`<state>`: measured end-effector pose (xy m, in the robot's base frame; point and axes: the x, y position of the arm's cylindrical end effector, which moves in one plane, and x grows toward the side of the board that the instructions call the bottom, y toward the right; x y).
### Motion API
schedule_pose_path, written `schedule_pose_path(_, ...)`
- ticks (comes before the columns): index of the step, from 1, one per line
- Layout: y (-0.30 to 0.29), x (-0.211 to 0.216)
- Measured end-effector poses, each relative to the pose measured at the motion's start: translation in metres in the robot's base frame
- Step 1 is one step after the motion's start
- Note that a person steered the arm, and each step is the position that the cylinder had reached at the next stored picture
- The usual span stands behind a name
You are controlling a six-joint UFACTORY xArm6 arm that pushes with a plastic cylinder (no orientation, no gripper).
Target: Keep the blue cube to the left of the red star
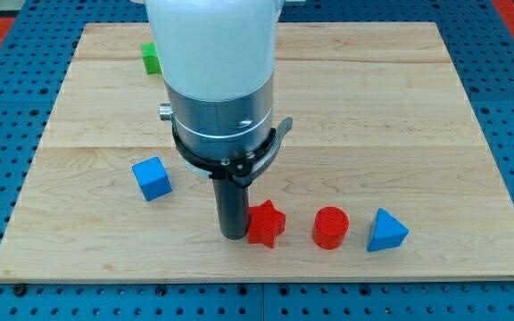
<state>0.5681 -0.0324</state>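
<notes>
The blue cube (153,178) lies on the wooden board (373,107) at the view's left, a little below the middle. The red star (265,223) lies near the board's bottom edge, to the right of the cube. My tip (233,235) stands right against the star's left side, between the cube and the star, and seems to touch the star. The cube is well apart from my tip, up and to its left.
A red cylinder (331,227) and a blue triangular block (385,231) lie in a row to the right of the star. A green block (152,58) at the view's top left is partly hidden behind the arm's white body (212,53).
</notes>
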Motion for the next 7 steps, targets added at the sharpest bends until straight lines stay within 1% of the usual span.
schedule_pose_path(1, -0.042, 0.0)
schedule_pose_path(2, -0.139, -0.021)
schedule_pose_path(3, -0.197, -0.076)
schedule_pose_path(4, -0.162, -0.121)
schedule_pose_path(5, -0.129, -0.103)
schedule_pose_path(6, -0.107, -0.074)
schedule_pose_path(7, -0.095, -0.061)
